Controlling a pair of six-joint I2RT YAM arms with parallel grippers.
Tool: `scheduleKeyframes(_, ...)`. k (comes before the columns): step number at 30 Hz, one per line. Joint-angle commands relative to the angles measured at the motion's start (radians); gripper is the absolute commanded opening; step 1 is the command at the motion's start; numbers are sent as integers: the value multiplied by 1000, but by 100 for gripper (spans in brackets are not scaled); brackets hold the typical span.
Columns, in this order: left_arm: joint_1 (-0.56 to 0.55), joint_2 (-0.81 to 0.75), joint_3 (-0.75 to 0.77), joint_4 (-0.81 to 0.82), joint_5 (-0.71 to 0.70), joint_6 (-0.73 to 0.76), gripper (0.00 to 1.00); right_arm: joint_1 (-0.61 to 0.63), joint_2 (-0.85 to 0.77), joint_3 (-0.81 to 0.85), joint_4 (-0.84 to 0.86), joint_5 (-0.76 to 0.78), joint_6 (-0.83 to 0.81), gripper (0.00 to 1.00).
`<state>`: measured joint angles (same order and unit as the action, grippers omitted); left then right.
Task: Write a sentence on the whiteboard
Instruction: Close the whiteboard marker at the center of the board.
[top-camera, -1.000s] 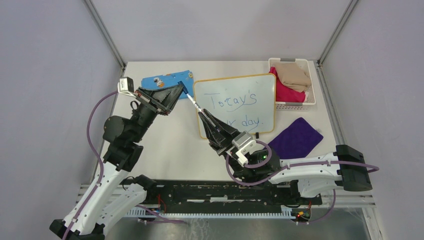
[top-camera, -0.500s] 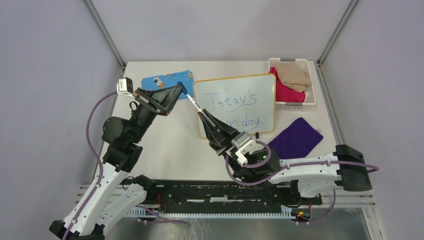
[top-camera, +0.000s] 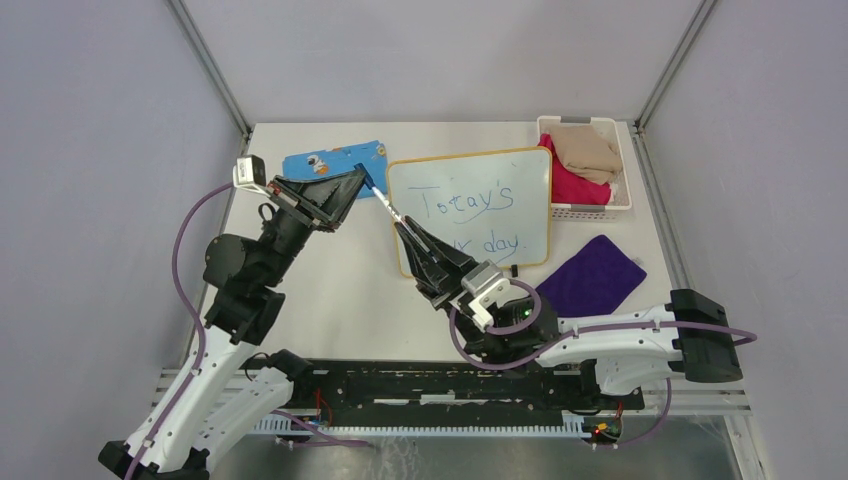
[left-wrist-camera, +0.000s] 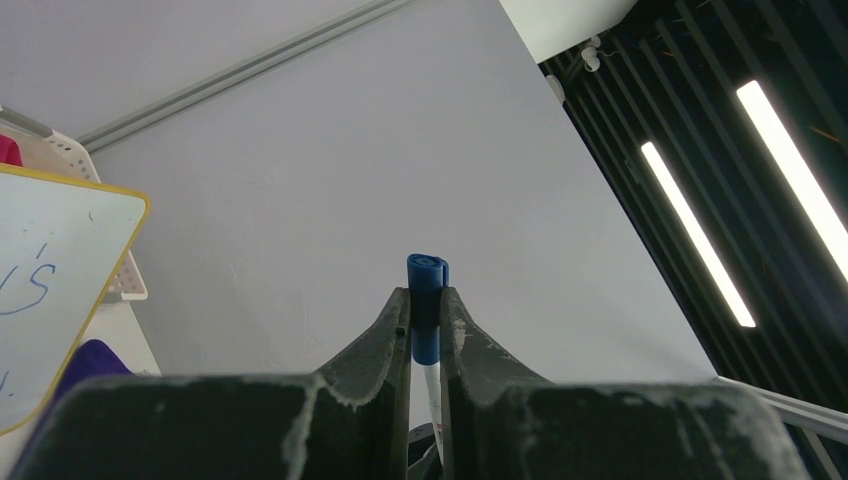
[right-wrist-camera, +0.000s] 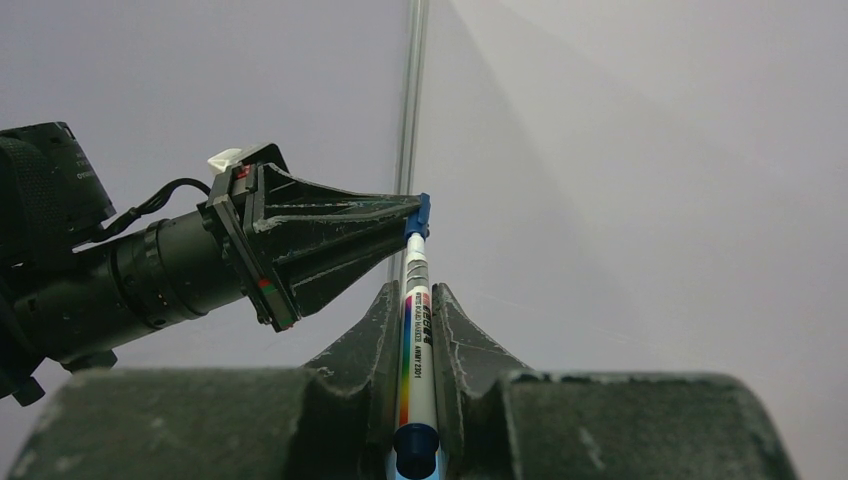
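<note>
Two-line sentence (top-camera: 468, 201) along whiteboard (top-camera: 530, 175) long axis (left-right).

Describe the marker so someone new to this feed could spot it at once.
Find the whiteboard on the table and look just off its left edge, where two black claws meet tip to tip. The marker is the thin white stick bridging them, its blue cap in the left claw, its barrel in the right claw. Only it carries a rainbow stripe.
</note>
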<state>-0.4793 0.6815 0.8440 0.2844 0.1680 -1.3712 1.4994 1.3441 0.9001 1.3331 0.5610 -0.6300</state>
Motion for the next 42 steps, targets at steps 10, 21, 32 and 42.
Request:
scheduleKeyframes(10,-5,-10,30,29,37,50,2,-24,22,64,9,14,5,0)
scheduleKeyframes(21,-10,0,33,30,44,53,2,-45,90,112,81,3,-4,0)
scheduleKeyframes(32,-12,3,43,30,50,61,2,-60,194,193,180,1,-38,0)
scheduleKeyframes(42,-13,-9,30,29,53,69,2,-72,226,226,189,-7,-37,0)
